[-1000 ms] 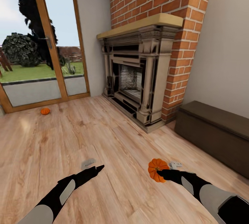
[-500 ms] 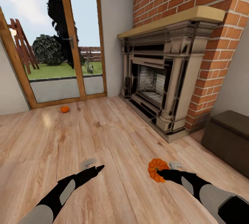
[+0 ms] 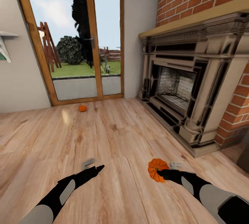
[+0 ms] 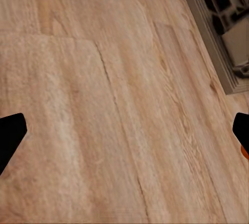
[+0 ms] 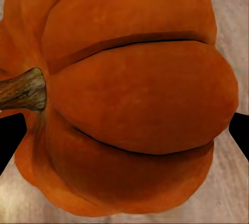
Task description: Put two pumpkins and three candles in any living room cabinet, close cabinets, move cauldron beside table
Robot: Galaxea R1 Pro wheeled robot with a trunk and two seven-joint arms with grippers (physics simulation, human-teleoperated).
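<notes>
Since a moment ago the whole view has swung to the left, so the fireplace [image 3: 193, 89] now sits further right and the glass door [image 3: 79, 40] is in the left half; the arms look the same as before. The right gripper [image 3: 159, 173] holds one pumpkin [image 3: 156, 169] tight, with the pumpkin pressed between its fingers and its little brown stem [image 5: 23, 90] poking out sideways. The left gripper [image 3: 98, 167] is held out low over the wood floor [image 3: 114, 137] with nothing in it, and its fingers are spread wide. The other pumpkin [image 3: 82, 108] lies on the floor far ahead of the left gripper, close to the door. I think the pumpkins are light and hard with a smooth skin, so they could roll or slip. Squeezing across the fat round middle, as the right gripper does, looks best. Ahead of both grippers the floor is wide and bare, so there is lots of room to move. To the right of the right gripper, the stone edge of the fireplace is something to stay away from.
</notes>
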